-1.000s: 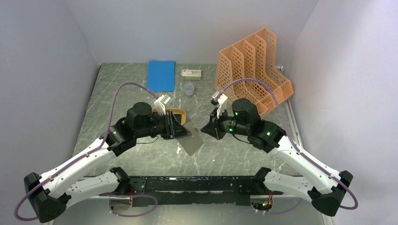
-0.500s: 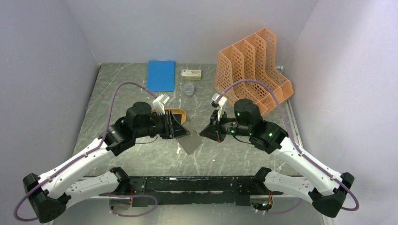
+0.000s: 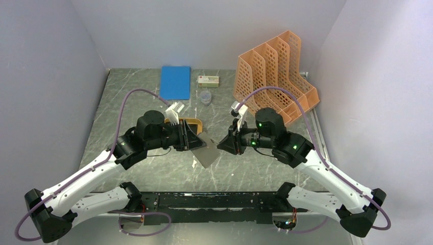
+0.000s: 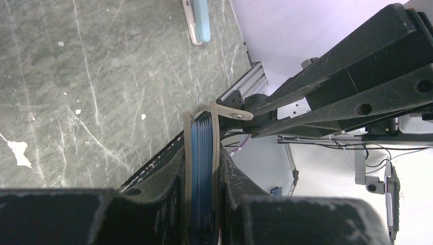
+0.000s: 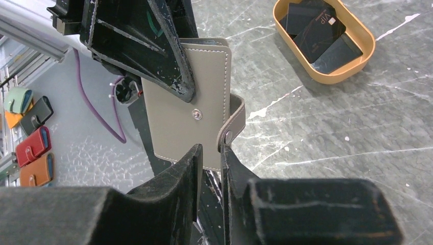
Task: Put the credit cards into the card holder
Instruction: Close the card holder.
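While only right wrist shows credit cards (image 5: pixel 319 33) in tray (image 5: pixel 333 76) | left hand (image 4: pixel 202 159) clamps card holder (image 5: pixel 176 133) | right hand (image 5: pixel 210 150) apart

The left arm (image 3: pixel 87 178) and right arm (image 3: pixel 327 176) have white shells, black joints and black bases. 1 purple cable (image 3: pixel 137 91) loops along each. Green lights (image 3: pixel 261 123) glow on the right arm. Fingers (image 5: pixel 173 199) are black, scuffed.
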`<control>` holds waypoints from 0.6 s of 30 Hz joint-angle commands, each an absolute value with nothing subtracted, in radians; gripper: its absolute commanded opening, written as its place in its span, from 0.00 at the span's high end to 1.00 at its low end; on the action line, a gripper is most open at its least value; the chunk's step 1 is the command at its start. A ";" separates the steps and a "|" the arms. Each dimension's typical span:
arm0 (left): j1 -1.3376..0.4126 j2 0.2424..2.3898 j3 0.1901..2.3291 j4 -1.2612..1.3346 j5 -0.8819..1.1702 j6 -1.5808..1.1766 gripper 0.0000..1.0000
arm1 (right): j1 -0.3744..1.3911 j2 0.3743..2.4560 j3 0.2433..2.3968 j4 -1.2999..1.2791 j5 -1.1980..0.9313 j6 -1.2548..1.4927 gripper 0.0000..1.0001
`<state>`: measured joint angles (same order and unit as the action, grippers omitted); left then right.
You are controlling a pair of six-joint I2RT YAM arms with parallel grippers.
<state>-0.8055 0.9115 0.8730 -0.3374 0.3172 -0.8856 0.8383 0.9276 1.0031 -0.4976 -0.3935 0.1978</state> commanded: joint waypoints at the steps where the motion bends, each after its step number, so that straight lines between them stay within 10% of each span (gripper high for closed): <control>1: -0.795 0.891 0.906 -0.321 0.311 -0.877 0.95 | 0.842 0.916 1.002 -0.477 -0.390 0.206 0.77; 18: -0.796 0.886 0.902 -0.320 0.315 -0.881 0.95 | 0.842 0.934 0.996 -0.475 -0.308 0.215 0.68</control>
<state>-0.8055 0.9047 0.8730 -0.3389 0.3172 -0.8856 0.8383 0.9318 1.0031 -0.4900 -0.3435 0.2062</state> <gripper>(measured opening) 0.234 0.310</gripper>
